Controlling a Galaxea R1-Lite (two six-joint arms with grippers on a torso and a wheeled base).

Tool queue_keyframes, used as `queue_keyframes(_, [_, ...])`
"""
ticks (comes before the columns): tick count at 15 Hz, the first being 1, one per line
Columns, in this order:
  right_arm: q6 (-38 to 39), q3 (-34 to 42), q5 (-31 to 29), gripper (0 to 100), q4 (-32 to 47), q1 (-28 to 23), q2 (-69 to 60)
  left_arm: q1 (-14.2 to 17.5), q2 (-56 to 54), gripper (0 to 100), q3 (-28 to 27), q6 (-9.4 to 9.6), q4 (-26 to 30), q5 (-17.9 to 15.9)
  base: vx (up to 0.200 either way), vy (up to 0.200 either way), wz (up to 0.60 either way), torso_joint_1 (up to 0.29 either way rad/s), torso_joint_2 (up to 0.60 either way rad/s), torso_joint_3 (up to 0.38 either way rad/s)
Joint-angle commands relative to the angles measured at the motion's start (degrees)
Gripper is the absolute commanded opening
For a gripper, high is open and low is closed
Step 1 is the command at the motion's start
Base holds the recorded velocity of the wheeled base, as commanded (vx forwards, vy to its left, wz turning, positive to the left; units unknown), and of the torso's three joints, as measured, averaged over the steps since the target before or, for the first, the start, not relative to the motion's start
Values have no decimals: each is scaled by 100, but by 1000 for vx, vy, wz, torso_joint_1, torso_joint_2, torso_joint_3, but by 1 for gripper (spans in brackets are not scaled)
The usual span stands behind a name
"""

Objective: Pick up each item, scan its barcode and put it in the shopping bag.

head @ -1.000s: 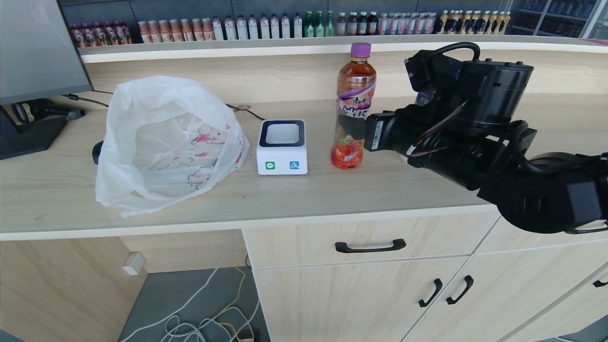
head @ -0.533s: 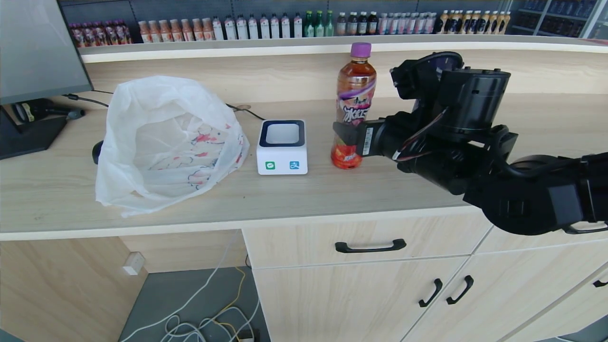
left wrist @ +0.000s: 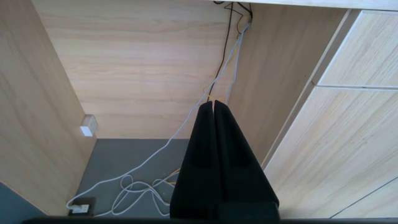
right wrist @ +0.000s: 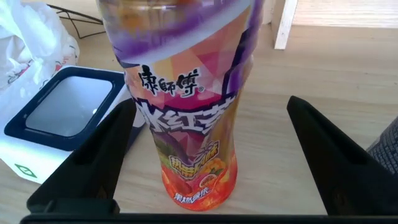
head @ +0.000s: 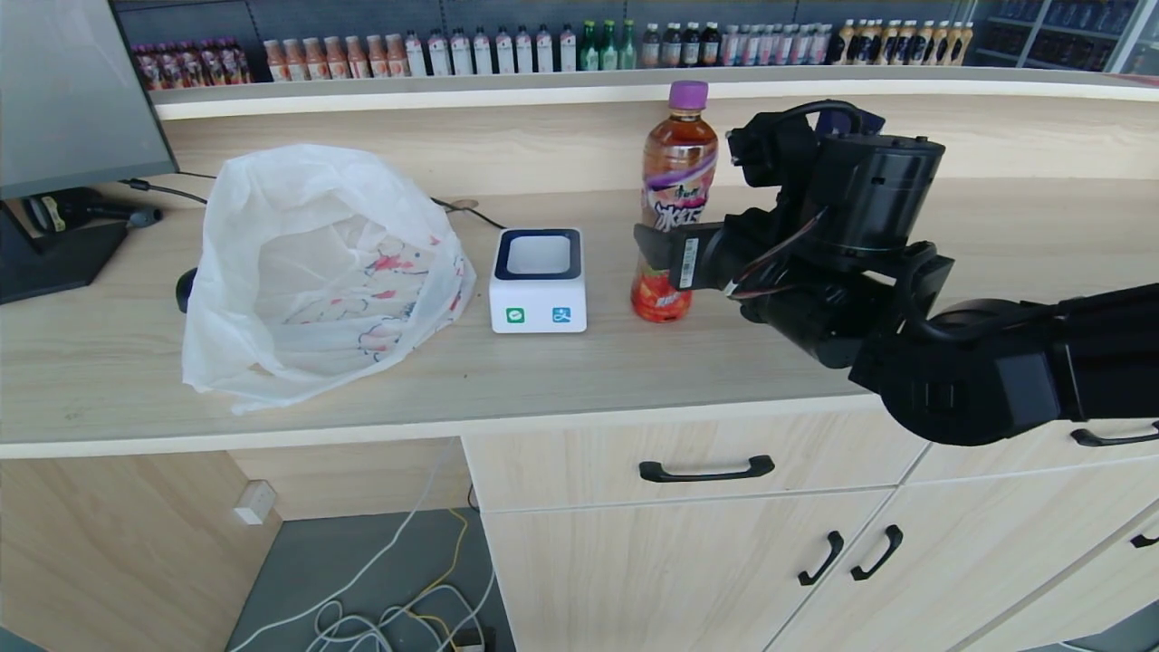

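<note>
A tea bottle (head: 677, 172) with a purple cap stands upright on the wooden counter (head: 579, 362), just right of the white scanner box (head: 538, 281). My right gripper (head: 665, 246) is at the bottle's lower half and is open. In the right wrist view the bottle (right wrist: 186, 124) stands between the two black fingers (right wrist: 87, 168), with a wider gap on one side. The white shopping bag (head: 317, 272) lies open on the counter left of the scanner. My left gripper (left wrist: 213, 124) is shut and empty, low beside the cabinet.
A monitor (head: 72, 91) and a handheld scanner (head: 81, 213) stand at the counter's far left. A raised ledge (head: 543, 136) runs behind the counter, with a shelf of bottles (head: 589, 45) beyond. Drawers (head: 706, 471) sit below; cables (left wrist: 143, 180) lie on the floor.
My right arm has swung left and drawn in closer to the bottle. The bottle, the scanner and the bag have not moved.
</note>
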Motion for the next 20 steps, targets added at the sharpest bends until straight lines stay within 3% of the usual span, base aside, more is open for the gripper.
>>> queue_keyframes(1, [-25, -54, -3, 100, -238, 15, 216, 0, 0, 0, 0, -1, 0, 0, 0, 0, 0, 0, 0, 0])
queue_keyframes(5, [-210, -177, -3, 100, -554, 15, 436, 0, 0, 0, 0, -1, 0, 0, 0, 0, 0, 0, 0, 0])
queue_keyframes(20, [-518, -801, -20, 100, -607, 15, 831, 0, 0, 0, 0, -1, 0, 0, 0, 0, 0, 0, 0, 0])
